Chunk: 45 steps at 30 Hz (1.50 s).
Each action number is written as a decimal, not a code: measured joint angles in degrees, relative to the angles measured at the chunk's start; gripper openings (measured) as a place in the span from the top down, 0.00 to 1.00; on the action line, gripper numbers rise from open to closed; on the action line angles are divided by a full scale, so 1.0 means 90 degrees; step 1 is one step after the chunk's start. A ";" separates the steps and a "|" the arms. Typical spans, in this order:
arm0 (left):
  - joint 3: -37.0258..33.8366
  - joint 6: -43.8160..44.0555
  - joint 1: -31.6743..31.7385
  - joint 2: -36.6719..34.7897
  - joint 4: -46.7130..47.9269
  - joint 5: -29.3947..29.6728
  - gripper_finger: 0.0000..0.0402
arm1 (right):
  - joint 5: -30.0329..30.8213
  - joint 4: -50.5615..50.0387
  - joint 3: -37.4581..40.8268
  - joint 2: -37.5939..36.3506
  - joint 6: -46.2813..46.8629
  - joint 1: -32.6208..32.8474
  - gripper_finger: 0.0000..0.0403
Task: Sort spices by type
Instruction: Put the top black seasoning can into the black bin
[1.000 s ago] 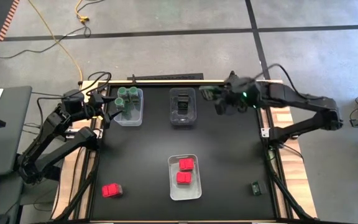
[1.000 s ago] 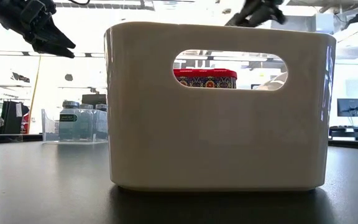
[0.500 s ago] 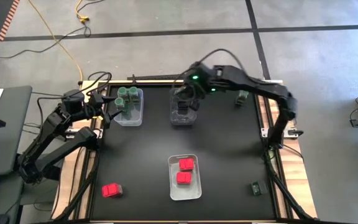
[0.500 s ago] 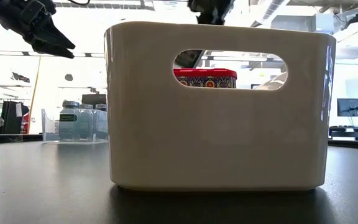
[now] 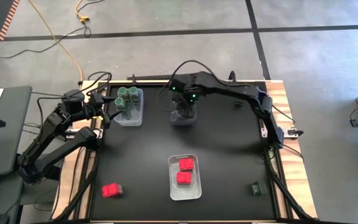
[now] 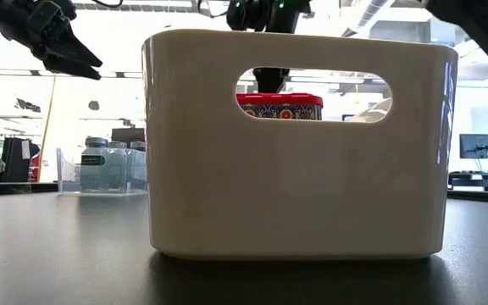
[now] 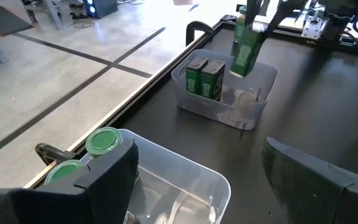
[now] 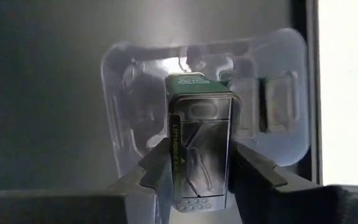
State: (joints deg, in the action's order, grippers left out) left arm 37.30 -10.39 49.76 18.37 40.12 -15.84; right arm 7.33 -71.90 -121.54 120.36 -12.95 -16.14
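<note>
My right gripper (image 5: 184,106) hangs over the clear bin (image 5: 173,118) at the far middle of the table, shut on a dark green box (image 8: 201,146). Two more dark green boxes (image 7: 205,78) stand upright inside that bin. My left gripper (image 5: 104,102) waits open beside the clear bin (image 5: 137,117) at the far left, which holds green-lidded jars (image 5: 127,96). Two red packets (image 5: 184,171) lie in the white bin (image 5: 194,191) at the near middle. Another red packet (image 5: 112,190) lies on the table at the near left. My right gripper pinches the dark green box between its two fingers, by its two long sides (image 8: 174,155) near the upper end. The fingers point steeply down. The box hangs below them, nearly upright, its lower end (image 7: 242,67) above the bin and clear of it.
A dark box (image 5: 255,187) lies near the table's right front corner, and another small dark box (image 5: 238,101) at the far right. In the low view the white bin (image 6: 299,144) hides most of the table; a red packet (image 6: 280,106) shows through its handle hole.
My right gripper has swung from the far right toward the table's left, carrying the dark green box. It has sunk and rolled, and now points down over the middle far bin. The box has stayed in the shut fingers.
</note>
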 joint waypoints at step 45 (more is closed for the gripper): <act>0.0000 0.0015 0.0000 -0.0002 0.0007 -0.0007 0.19 | 0.0179 0.0855 0.0699 0.0929 -0.0617 -0.0303 0.62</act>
State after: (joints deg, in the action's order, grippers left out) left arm 37.30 -10.26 49.75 18.35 40.18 -15.90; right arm 8.94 -64.20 -115.24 128.73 -18.50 -18.86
